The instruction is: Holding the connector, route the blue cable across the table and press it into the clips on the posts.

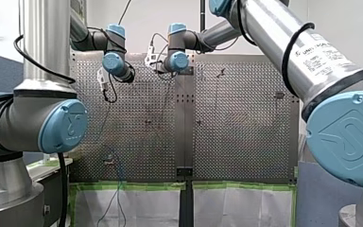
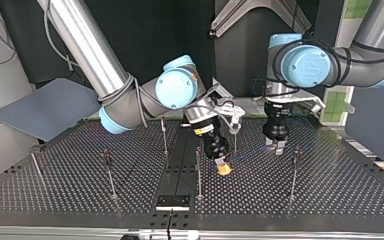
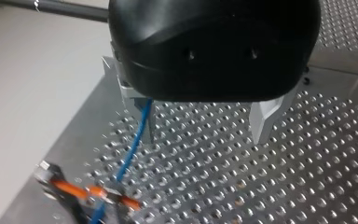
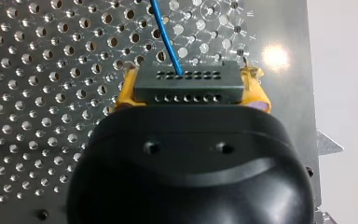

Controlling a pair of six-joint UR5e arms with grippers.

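My right gripper (image 4: pixel 191 86) has its yellow pads (image 4: pixel 127 88) shut on a black connector (image 4: pixel 186 84) with rows of small holes. The blue cable (image 4: pixel 167 35) leaves the connector's far side and runs over the perforated table. In the top view this gripper (image 2: pixel 223 169) hangs tilted just above the table near the middle. My left gripper (image 2: pixel 278 146) stands upright beside it. The cable (image 2: pixel 250 153) stretches faintly between them. My left gripper (image 3: pixel 205 128) is open, and the cable (image 3: pixel 137 135) passes by one metal finger (image 3: pixel 148 122) down to an orange clip (image 3: pixel 88 192).
Thin upright posts stand on the table in the top view: (image 2: pixel 109 172), (image 2: pixel 198 172), (image 2: pixel 294 172), (image 2: pixel 165 132). A black plate (image 2: pixel 173 202) sits at the near edge. In the front view, slack blue cable (image 1: pixel 119 172) trails off the table's near edge.
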